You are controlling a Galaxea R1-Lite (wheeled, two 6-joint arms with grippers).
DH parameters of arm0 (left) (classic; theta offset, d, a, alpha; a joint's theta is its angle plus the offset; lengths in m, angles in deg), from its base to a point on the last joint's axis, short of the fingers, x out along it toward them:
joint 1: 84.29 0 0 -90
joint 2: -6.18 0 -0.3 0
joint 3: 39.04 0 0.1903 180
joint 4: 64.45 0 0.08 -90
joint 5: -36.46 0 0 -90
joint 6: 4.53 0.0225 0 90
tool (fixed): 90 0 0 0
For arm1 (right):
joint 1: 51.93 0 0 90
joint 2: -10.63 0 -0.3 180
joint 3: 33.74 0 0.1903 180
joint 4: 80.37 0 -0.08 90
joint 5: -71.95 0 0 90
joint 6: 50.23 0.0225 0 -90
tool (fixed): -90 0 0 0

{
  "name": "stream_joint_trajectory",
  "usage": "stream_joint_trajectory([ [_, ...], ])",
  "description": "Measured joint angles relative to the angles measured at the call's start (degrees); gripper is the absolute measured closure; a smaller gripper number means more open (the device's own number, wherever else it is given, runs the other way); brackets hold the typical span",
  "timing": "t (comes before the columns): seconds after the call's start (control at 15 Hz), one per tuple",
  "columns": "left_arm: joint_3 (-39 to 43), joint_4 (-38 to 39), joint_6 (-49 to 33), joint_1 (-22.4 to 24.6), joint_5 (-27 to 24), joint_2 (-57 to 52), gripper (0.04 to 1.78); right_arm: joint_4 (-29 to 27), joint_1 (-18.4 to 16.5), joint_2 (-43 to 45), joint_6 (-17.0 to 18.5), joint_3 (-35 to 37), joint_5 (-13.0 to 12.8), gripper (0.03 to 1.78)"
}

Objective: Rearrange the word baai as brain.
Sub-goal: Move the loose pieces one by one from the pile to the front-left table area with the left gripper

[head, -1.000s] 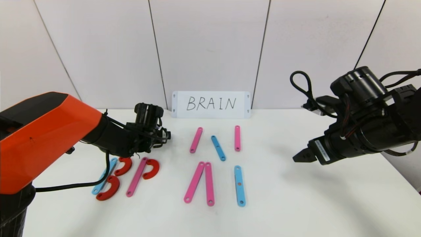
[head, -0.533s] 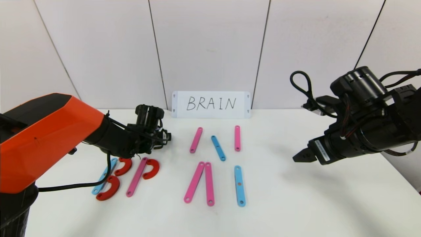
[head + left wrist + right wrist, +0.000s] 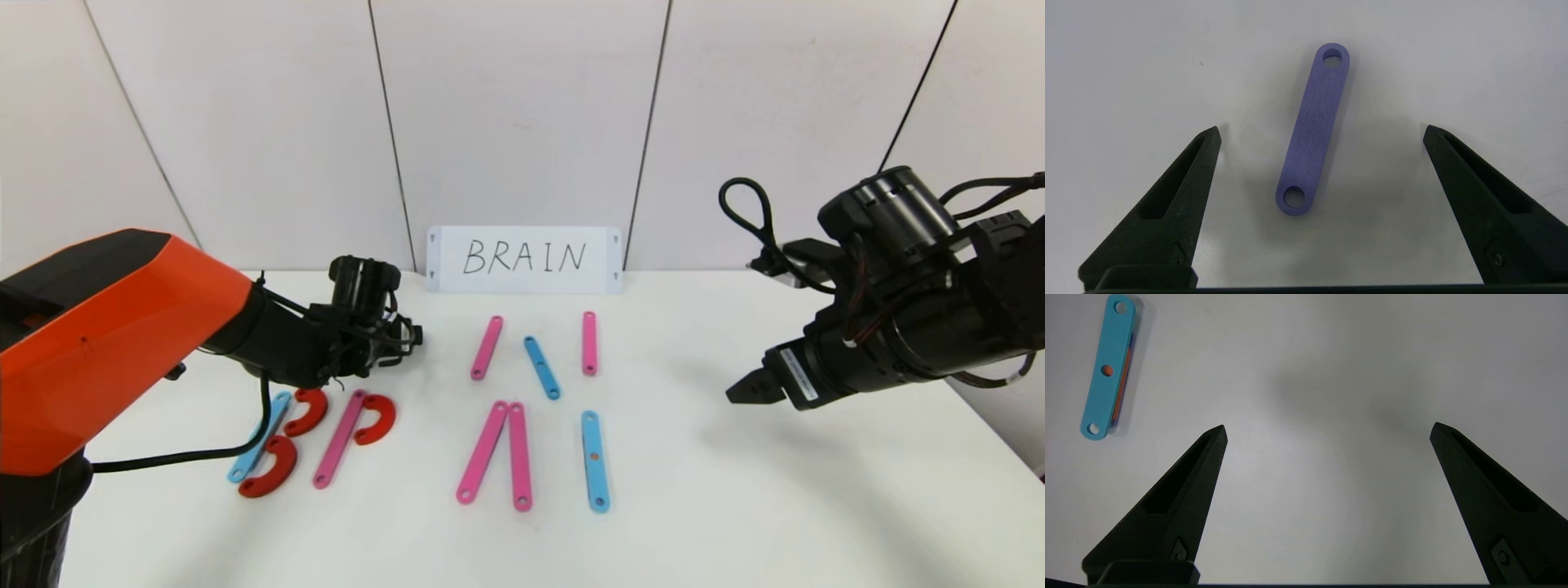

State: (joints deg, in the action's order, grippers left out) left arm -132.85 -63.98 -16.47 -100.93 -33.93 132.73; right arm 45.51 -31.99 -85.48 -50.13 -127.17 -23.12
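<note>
Left gripper gaping over flat purple holed strip | right gripper idling open, 3 o'clock | white handwritten BRAIN card standing at 12 | nothing obstructing

- I read "BRAIN", handwritten in black capitals, on the white card leaning against the back wall.
- The white label on my right arm's wrist carries print I can't make out.
</note>
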Motion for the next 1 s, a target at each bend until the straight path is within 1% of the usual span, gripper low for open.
stream_joint_trajectory([
  [0.27, -0.11, -0.80, -0.62, 0.94, -1.51, -0.48, 0.09, 0.00, 0.09, -0.30, 0.00, 0.00, -0.57, 0.07],
  [0.73, -0.30, -0.80, -0.96, 1.13, -2.23, -0.65, 0.09, -0.02, 0.17, -0.57, 0.00, 0.00, -0.68, 0.07],
  [1.0, -0.30, -0.80, -1.38, 1.24, -3.61, -0.56, 0.09, -0.02, 0.21, -0.57, 0.00, 0.00, -0.68, 0.07],
])
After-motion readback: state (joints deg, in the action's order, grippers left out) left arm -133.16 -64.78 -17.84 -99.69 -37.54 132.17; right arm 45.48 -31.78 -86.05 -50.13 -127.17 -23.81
